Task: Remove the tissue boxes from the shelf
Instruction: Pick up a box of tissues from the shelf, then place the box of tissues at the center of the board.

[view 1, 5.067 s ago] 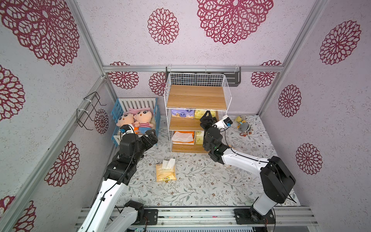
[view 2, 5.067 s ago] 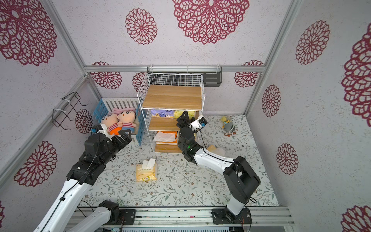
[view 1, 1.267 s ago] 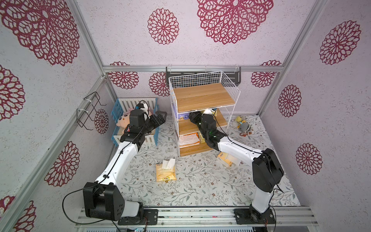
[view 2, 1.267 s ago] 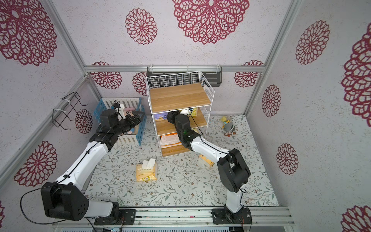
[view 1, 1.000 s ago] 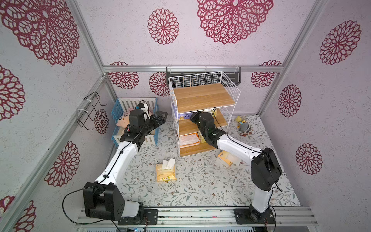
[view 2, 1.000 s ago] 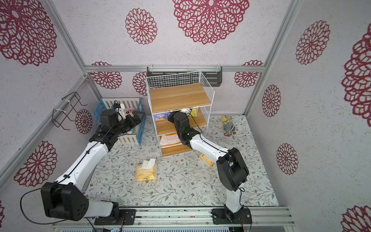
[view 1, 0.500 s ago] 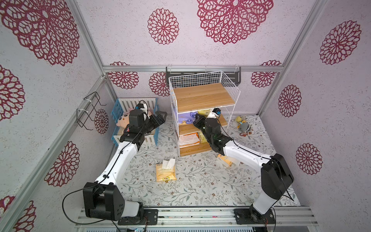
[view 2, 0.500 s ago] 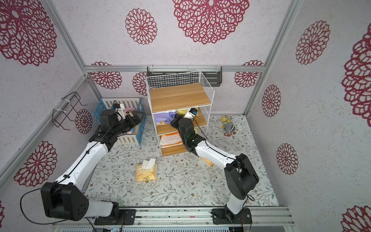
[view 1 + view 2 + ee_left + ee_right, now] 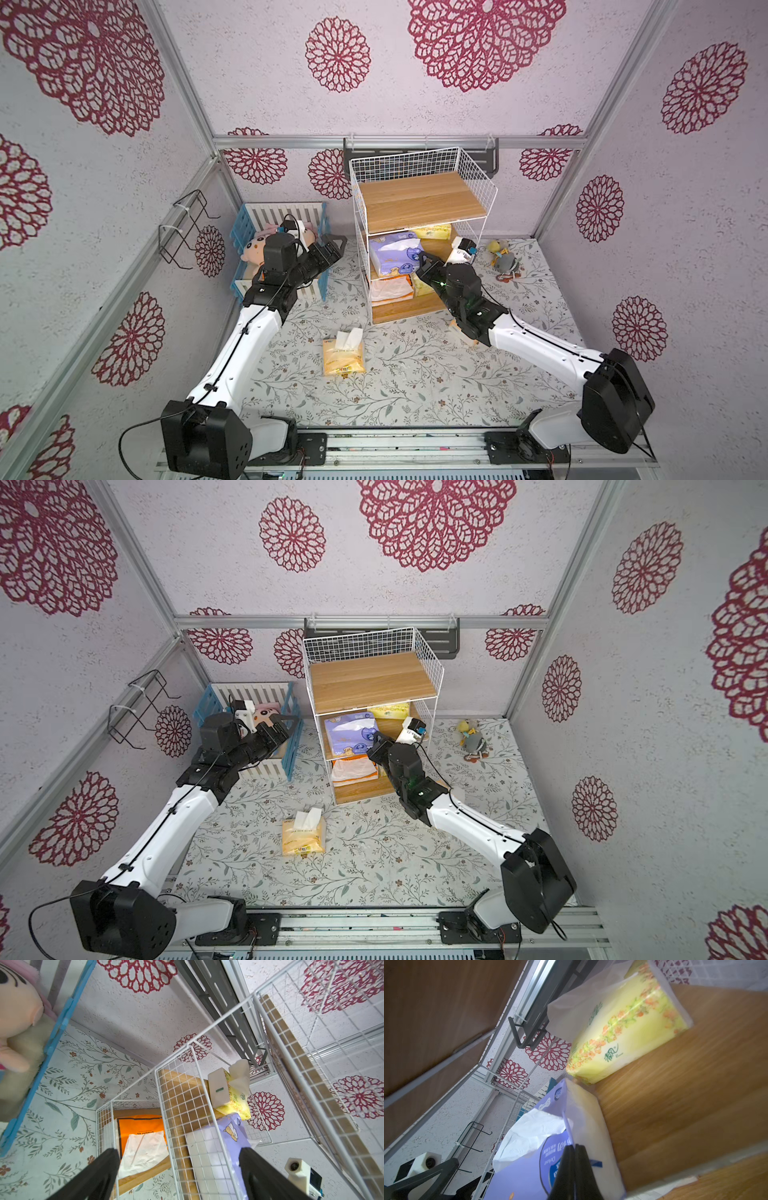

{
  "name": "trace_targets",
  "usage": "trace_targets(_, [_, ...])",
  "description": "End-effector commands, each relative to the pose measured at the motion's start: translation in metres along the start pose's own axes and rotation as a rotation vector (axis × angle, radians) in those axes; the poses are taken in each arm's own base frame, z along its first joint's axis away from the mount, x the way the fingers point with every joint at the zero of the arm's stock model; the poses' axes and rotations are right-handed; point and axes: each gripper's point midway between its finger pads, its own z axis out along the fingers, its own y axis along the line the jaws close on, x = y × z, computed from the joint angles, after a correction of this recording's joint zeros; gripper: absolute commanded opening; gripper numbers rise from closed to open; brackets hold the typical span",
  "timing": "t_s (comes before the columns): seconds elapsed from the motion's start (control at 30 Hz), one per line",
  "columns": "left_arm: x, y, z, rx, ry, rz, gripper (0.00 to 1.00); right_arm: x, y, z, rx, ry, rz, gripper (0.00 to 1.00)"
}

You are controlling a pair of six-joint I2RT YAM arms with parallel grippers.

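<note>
One purple pack gripped on the shelf
Right gripper pinches its wrapper; left gripper gapes wide alongside.

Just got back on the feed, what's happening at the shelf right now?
The right gripper is shut on the edge of the purple tissue pack, at the front of the middle tier of the shelf, and seems to be pinching its wrapper. The left gripper hangs open beside the shelf, near the toy crib, holding nothing. A yellow-green pack sits behind the purple one. An orange pack is on the bottom tier, and two yellow-orange packs lie on the floor.
</note>
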Motion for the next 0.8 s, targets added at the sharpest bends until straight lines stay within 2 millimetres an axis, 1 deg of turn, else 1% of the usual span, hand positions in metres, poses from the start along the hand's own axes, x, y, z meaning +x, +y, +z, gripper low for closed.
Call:
trace_targets(0.0, [0.010, -0.005, -0.007, -0.016, -0.002, -0.003, 0.97, -0.004, 0.008, -0.021, -0.030, 0.018, 0.014, 0.00])
trace_targets(0.2, [0.021, -0.009, -0.016, -0.036, -0.016, -0.022, 0.97, -0.004, -0.003, -0.059, -0.026, 0.046, 0.019, 0.00])
trace_targets(0.3, [0.020, -0.014, -0.022, -0.039, -0.033, -0.024, 0.97, 0.001, -0.011, -0.079, -0.019, 0.066, 0.023, 0.00])
trace_targets(0.4, [0.019, -0.022, -0.030, -0.036, -0.054, -0.019, 0.97, 0.010, -0.023, -0.096, -0.010, 0.095, 0.034, 0.00])
trace_targets(0.47, [0.020, -0.028, -0.035, -0.035, -0.060, -0.012, 0.97, 0.019, -0.033, -0.107, -0.002, 0.114, 0.037, 0.00])
trace_targets(0.63, [0.025, -0.043, -0.050, -0.037, -0.074, 0.009, 0.97, 0.053, -0.066, -0.127, 0.028, 0.180, 0.020, 0.00])
trace_targets(0.77, [0.030, -0.045, -0.063, -0.060, -0.095, 0.025, 0.97, 0.086, -0.097, -0.138, 0.049, 0.239, 0.015, 0.00])
